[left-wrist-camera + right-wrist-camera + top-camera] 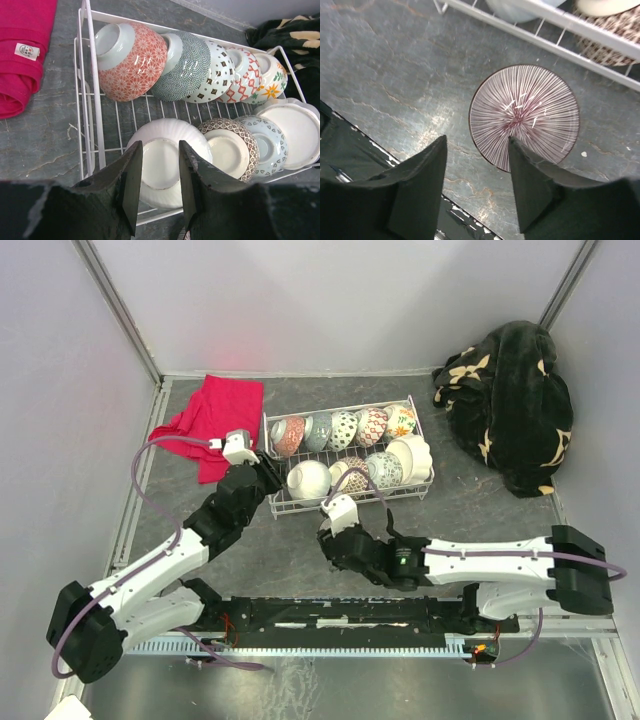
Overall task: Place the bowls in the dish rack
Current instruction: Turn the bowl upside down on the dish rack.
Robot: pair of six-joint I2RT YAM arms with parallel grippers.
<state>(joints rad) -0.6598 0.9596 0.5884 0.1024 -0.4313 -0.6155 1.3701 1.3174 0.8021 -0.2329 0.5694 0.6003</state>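
As the table (480, 510) lies under the top camera, its contents run left to right:

- Red cloth (212, 418): crumpled at the far left, just beside the rack's left end.
- Left gripper (159, 182): jaws apart, holding nothing, poised over the white ribbed bowl (160, 160) at the rack's near-left corner.
- Dish rack (96, 100): white wire, centre of the table, holding nine bowls in two rows.
- Far row, on edge: red lattice bowl (135, 60), green speckle bowl (187, 67), diamond-dotted bowl (212, 75), red zigzag bowl (247, 75), floral orange bowl (270, 82).
- Near row, beyond the ribbed one: brown-rimmed bowl (227, 150), blue-grey bowl (267, 145), white scalloped bowl (295, 130).
- Striped bowl (525, 115): purple-lined, on the table just outside the rack's near rail.
- Right gripper (477, 185): released and empty, above the striped bowl.
- Black floral blanket (510, 405): heaped at the far right.
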